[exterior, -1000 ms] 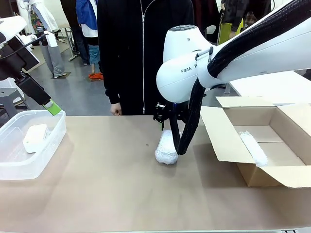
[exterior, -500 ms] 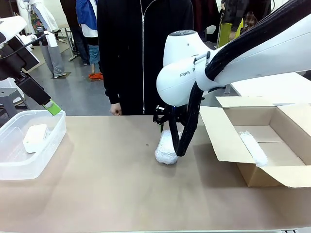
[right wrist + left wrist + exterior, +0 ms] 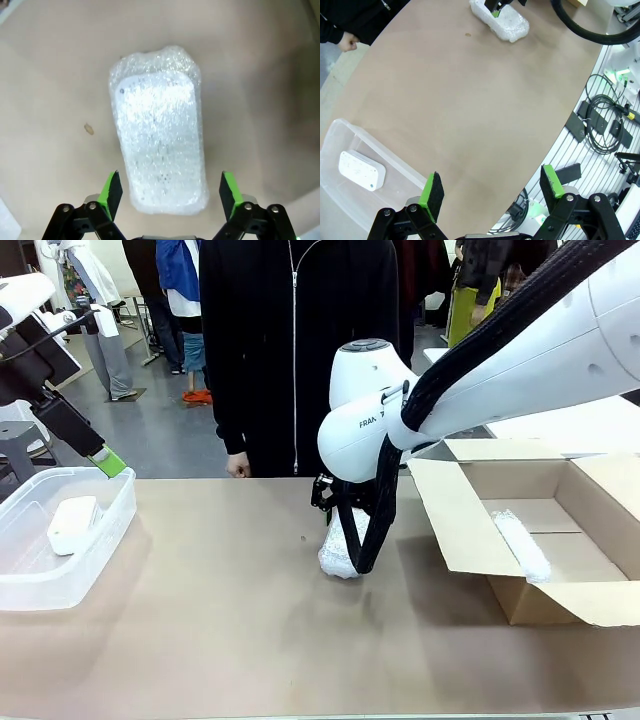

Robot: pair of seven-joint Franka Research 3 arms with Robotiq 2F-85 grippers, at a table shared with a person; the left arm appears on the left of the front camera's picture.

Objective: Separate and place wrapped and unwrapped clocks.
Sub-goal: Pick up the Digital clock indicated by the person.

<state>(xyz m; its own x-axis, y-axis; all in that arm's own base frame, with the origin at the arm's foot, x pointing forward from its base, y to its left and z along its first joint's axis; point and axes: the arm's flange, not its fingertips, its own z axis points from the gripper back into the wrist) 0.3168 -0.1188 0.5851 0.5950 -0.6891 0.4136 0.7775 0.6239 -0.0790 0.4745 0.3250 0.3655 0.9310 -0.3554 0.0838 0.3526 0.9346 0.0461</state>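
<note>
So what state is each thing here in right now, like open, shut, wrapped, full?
Right gripper: open, poised above the bundle on the table.
Left gripper: open, holding nothing.
Oblong bundle in crinkly white bubble wrap: wrapped, lying flat on the brown table.
Second bubble-wrapped bundle: wrapped, inside the box.
Brown cardboard box: flaps open.
Bare smooth white block: unwrapped, in the bin.
Clear plastic bin: lidless.

The right gripper [image 3: 167, 192] has been lowered over the bubble-wrapped clock [image 3: 339, 545] lying mid-tabletop, its jaws spread to either side, and the right arm has been shifted slightly toward the tabletop's left edge.
</note>
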